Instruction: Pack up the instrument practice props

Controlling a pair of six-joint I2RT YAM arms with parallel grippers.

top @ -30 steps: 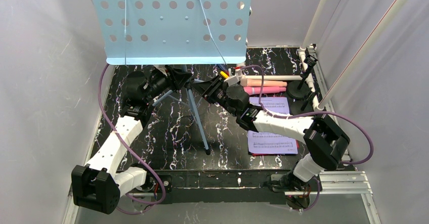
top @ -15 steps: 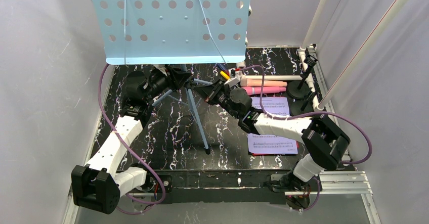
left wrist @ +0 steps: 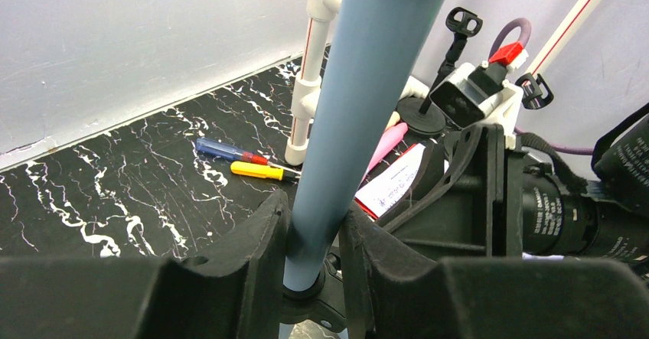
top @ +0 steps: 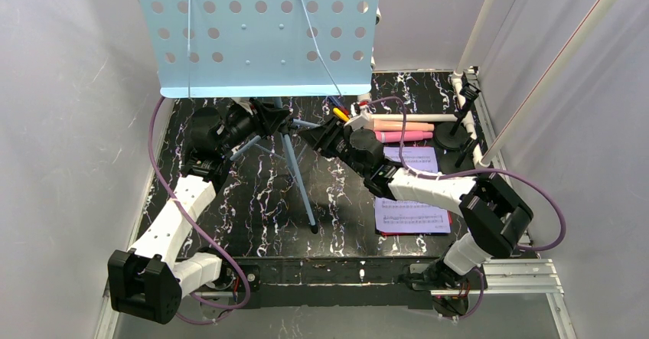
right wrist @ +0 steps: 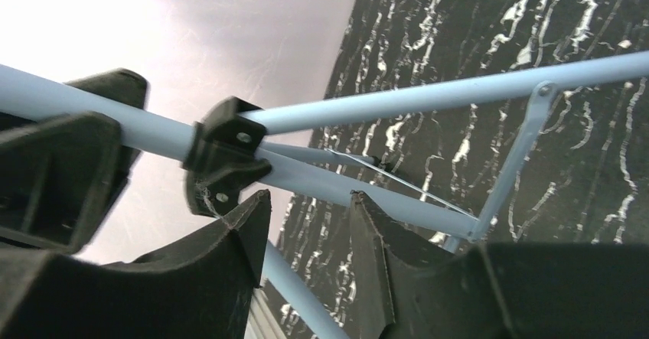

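The pale-blue perforated music rack [top: 260,33] stands at the back on its tripod legs [top: 298,178]. My left gripper [top: 264,121] is shut on the stand's pale-blue pole [left wrist: 360,109], just above the black leg hub [right wrist: 226,155]. My right gripper [right wrist: 306,216] is open, its tips right below a tripod leg [right wrist: 398,201] next to the hub. The pink microphone [top: 406,136] and the beige microphone [top: 402,125] lie at the back right. Lavender sheet-music pages [top: 413,213] lie over a red page [top: 413,233]. Black round-based holders [top: 451,132] stand by the right wall.
A white PVC pipe frame [top: 413,117] runs along the back right and up the right side. A yellow screwdriver [left wrist: 256,171] and a blue one [left wrist: 222,150] lie on the black marbled floor. White walls close in on both sides.
My right gripper has shifted slightly away from the tripod hub. The rack has shifted a little to the left. The left gripper keeps its hold on the pole.
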